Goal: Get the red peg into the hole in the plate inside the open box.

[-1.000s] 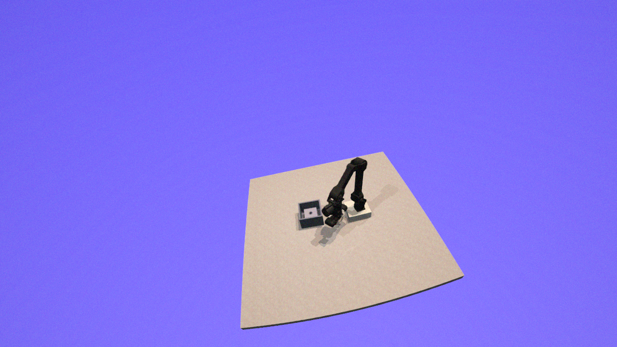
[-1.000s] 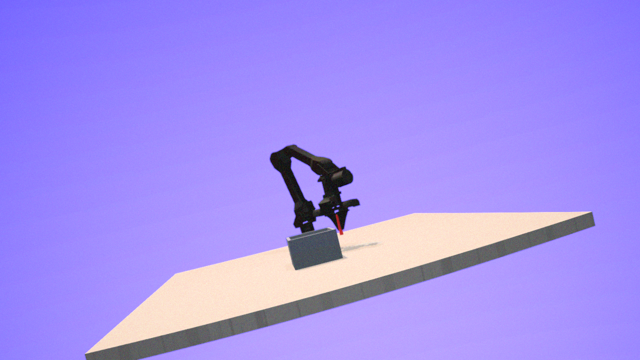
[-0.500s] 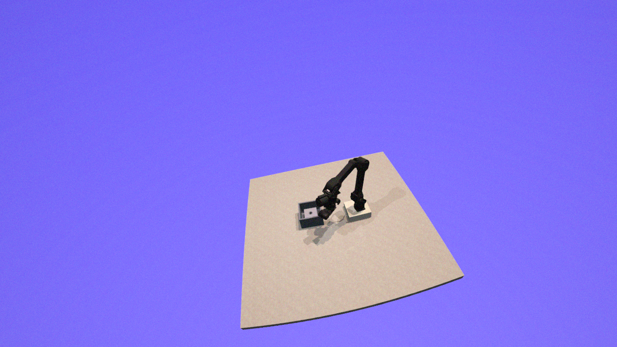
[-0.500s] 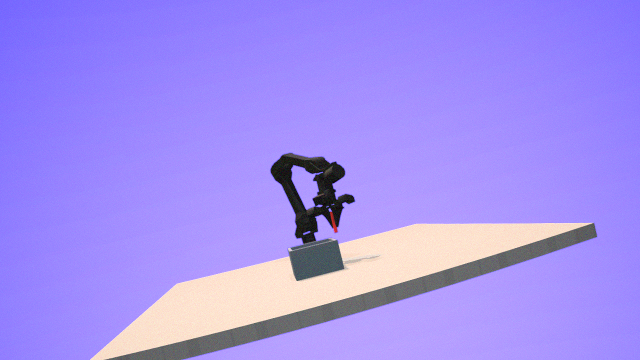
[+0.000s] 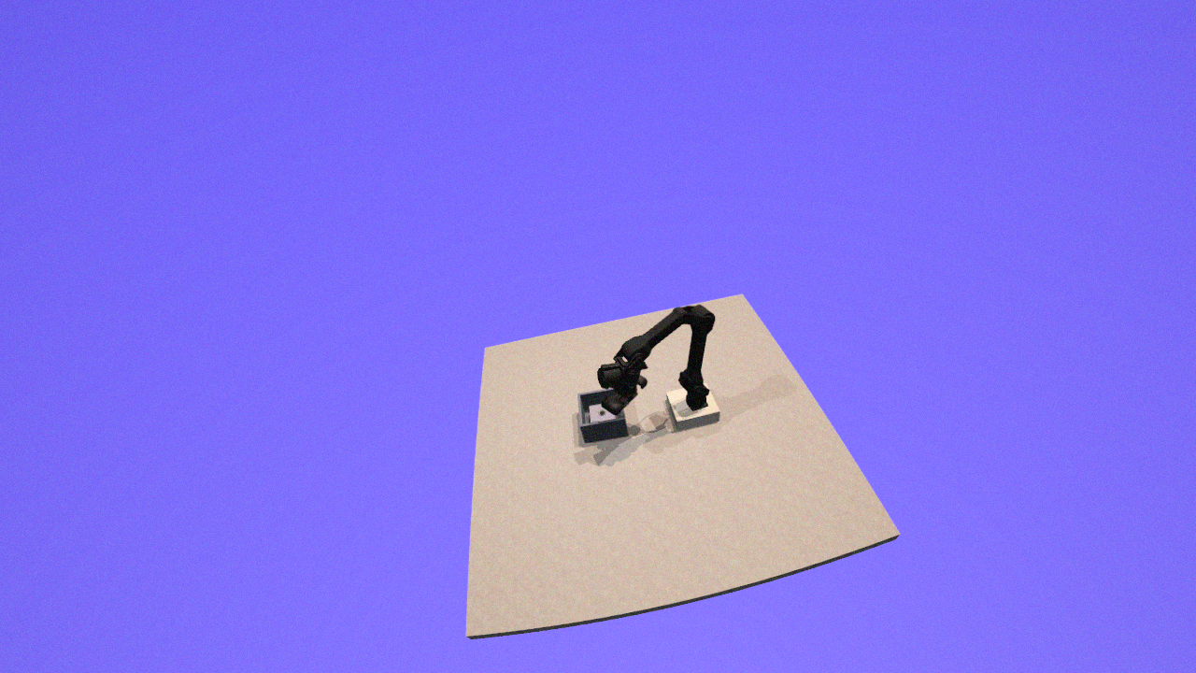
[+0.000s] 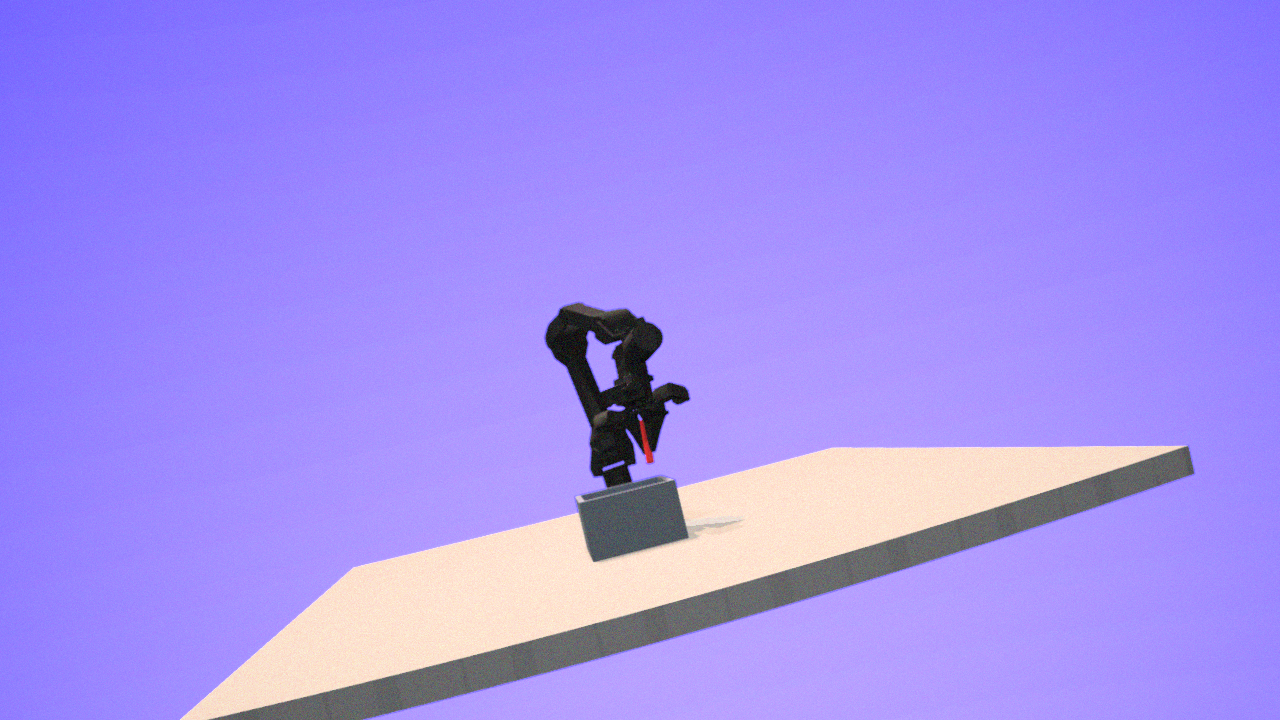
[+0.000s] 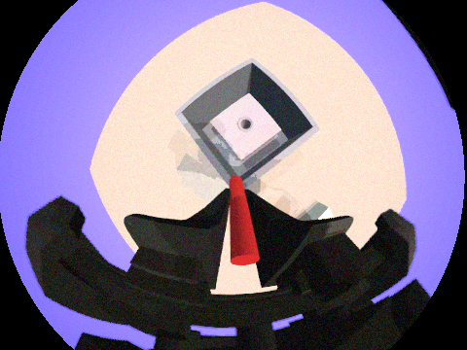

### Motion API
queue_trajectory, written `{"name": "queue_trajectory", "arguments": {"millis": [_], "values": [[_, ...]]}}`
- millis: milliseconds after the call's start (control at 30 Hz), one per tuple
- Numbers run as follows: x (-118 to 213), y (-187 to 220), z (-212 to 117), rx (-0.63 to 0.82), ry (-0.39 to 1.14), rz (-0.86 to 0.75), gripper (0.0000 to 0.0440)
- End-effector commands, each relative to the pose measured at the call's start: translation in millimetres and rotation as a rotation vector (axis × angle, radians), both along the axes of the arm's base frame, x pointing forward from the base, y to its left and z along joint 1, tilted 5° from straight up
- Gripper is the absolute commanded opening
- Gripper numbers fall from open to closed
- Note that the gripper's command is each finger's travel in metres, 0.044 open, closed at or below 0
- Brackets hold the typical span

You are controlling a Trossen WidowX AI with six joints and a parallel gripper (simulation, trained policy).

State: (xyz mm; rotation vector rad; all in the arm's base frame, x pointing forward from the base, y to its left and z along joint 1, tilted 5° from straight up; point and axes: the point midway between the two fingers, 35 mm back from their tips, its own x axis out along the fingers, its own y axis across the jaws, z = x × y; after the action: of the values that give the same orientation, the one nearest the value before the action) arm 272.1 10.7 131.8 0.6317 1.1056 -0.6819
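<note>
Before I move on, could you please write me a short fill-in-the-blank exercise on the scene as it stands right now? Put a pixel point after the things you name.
1. The end effector (image 5: 615, 408) (image 6: 646, 450) (image 7: 236, 192) is shut on the ____ peg.
2. The peg's lower end hangs ____ than the rim of the box (image 5: 604, 431) (image 6: 633, 521) (image 7: 214, 92).
3. The plate (image 5: 596, 416) (image 7: 233, 128) lies ____ the box.
4. The plate has one round ____ in it.

Missing words: red; higher; inside; hole.

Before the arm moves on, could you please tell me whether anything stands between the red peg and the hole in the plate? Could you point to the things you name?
Possibly the near rim of the box (image 5: 604, 431) (image 6: 633, 521) (image 7: 210, 150); nothing else visible blocks the red peg (image 6: 646, 441) (image 7: 241, 228).
</note>
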Motion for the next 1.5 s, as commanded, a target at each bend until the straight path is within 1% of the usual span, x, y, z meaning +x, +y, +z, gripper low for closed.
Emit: {"name": "queue_trajectory", "arguments": {"millis": [0, 700, 1133, 1200, 1367, 1400, 1467], "values": [[10, -12, -1, 0.002, -0.006, -0.020, 0.0000], [48, -66, -22, 0.028, -0.027, -0.130, 0.0009], [57, -79, -53, 0.055, 0.038, -0.141, 0.0003], [58, -80, -58, 0.054, 0.052, -0.136, 0.0025], [60, -84, -66, 0.047, 0.080, -0.115, 0.0135], [60, -85, -67, 0.044, 0.089, -0.109, 0.0149], [60, -86, -69, 0.041, 0.108, -0.100, 0.0156]]}}
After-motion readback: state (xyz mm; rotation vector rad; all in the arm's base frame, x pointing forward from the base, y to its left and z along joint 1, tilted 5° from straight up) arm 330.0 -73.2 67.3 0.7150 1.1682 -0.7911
